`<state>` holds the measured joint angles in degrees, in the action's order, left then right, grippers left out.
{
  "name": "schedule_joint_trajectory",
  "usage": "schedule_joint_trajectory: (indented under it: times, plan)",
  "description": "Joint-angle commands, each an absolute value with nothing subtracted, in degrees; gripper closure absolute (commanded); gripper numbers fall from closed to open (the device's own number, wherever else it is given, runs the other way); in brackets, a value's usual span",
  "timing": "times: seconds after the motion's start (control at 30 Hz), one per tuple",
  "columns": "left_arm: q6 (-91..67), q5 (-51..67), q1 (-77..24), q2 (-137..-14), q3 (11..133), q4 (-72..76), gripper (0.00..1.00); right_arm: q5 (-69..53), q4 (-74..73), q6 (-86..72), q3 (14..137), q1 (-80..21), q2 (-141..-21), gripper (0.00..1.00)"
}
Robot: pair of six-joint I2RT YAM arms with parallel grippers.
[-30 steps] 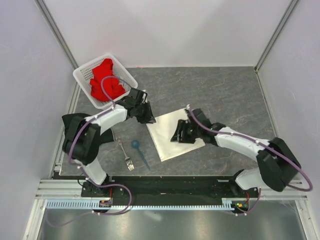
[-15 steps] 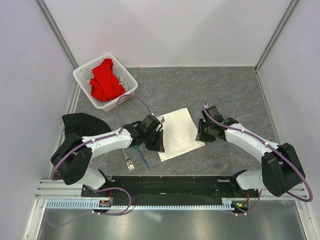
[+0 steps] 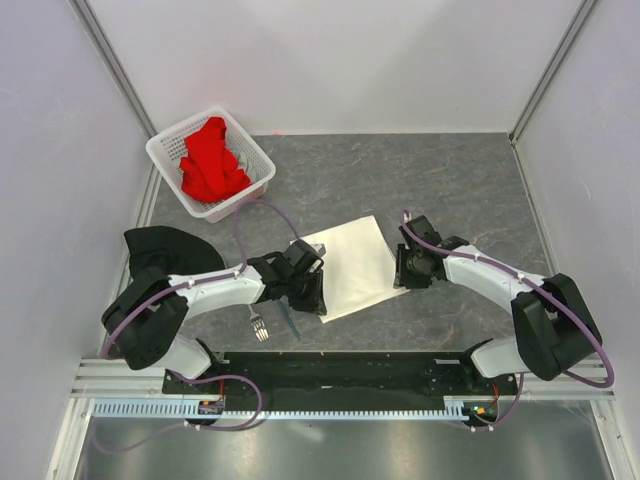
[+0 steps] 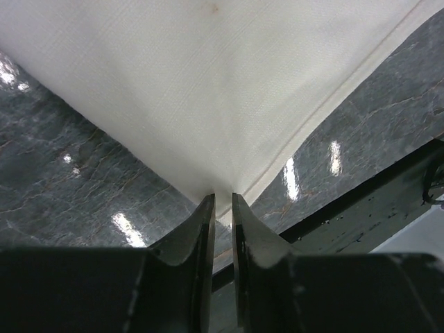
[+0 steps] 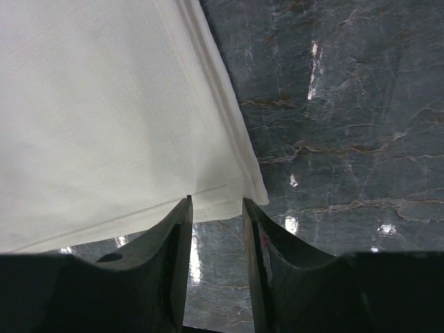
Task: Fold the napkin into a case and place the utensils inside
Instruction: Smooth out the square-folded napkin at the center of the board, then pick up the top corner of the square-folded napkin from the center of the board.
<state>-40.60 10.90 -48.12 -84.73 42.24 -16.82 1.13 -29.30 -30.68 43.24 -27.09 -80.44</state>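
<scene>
The cream-white napkin (image 3: 352,262) lies flat as a folded square on the dark table, its weave filling the left wrist view (image 4: 208,83) and the right wrist view (image 5: 104,104). My left gripper (image 3: 316,300) sits at its near-left corner, jaws nearly together with the corner tip caught between them (image 4: 223,201). At the right corner, my right gripper (image 3: 401,275) is open, its fingers either side of the hemmed edge (image 5: 216,202). The silver fork (image 3: 254,316) lies left of the napkin. Only the blue spoon's handle (image 3: 289,320) shows beside the left gripper.
A white perforated basket (image 3: 256,158) holding a red cloth (image 3: 210,160) stands at the back left. A black cloth (image 3: 165,248) lies by the left wall. The black base rail (image 3: 330,365) runs along the near edge, close in front of the left gripper.
My left arm swung from beside the basket down to the napkin's near-left corner and narrowed its jaws. My right gripper slid off the napkin's top to its right corner.
</scene>
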Motion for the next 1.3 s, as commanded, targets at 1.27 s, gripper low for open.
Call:
schedule_joint_trajectory:
  times: [1.27]
  plan:
    - [-43.51,12.04,-49.66,-83.85,40.34,-12.92,0.78,2.02,-25.93,-26.90,47.19,-26.28,-84.11,0.84]
